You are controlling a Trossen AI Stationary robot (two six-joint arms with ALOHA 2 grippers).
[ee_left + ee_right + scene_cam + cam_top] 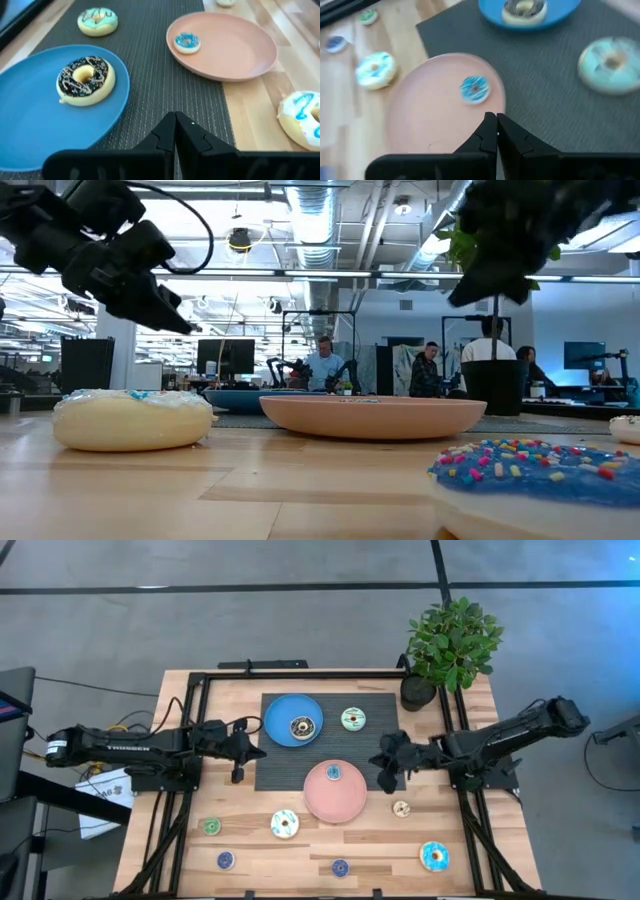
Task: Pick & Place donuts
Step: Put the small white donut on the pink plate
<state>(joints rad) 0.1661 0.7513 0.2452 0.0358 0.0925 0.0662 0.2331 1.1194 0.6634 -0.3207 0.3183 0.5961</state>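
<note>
My left gripper (pixel 255 751) (pixel 175 127) is shut and empty above the mat's left edge, beside the blue plate (pixel 280 710). A dark brown donut (pixel 300 726) (pixel 85 80) lies on that plate. My right gripper (pixel 380 765) (pixel 496 129), also shut and empty, hovers over the mat by the pink plate's (pixel 335 802) right rim. A small blue donut (pixel 333 772) (pixel 474 89) lies on the pink plate. A teal donut (pixel 353 719) (pixel 611 65) rests flat on the mat. Both grippers hang clear above the table in the low view, the left one (pixel 150 300) upper left.
Several more donuts lie on the wood near the front edge: a white one with blue drizzle (pixel 285 824), a small green one (pixel 212 827), two small blue ones (pixel 226 860) (pixel 340 867), a small cream one (pixel 401 808), and a big blue sprinkled one (pixel 434 856). A potted plant (pixel 450 645) stands at the far right corner.
</note>
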